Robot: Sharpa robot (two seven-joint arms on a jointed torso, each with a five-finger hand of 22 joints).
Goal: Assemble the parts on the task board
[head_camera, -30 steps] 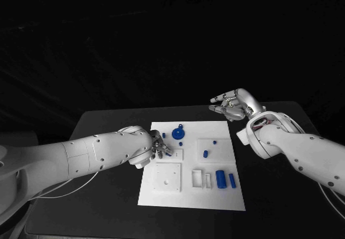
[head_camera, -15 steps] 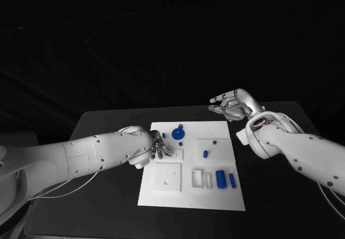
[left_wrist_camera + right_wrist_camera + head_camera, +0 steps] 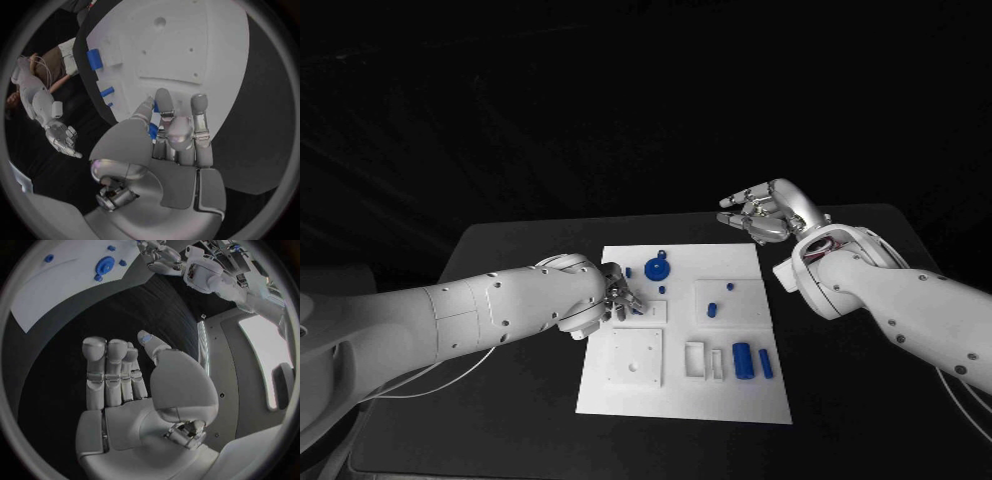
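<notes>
The white task board [image 3: 678, 395] lies in the middle of the black table. My left hand [image 3: 617, 295] rests over its left edge, and in the left wrist view its thumb and fingers [image 3: 178, 127] pinch a small blue part [image 3: 152, 131]. A round blue part [image 3: 658, 267] sits at the board's far end, a small blue piece [image 3: 713, 308] in the middle, and two blue blocks [image 3: 753, 361] at the near right. My right hand [image 3: 764, 210] hangs raised beyond the board's far right corner, fingers apart and holding nothing [image 3: 125, 375].
A raised white square plate [image 3: 635, 358] and a white slotted holder [image 3: 702, 360] stand on the board's near half. Black table [image 3: 516, 400] surrounds the board on all sides. The right wrist view shows the round blue part [image 3: 104, 263] and the board [image 3: 56, 297].
</notes>
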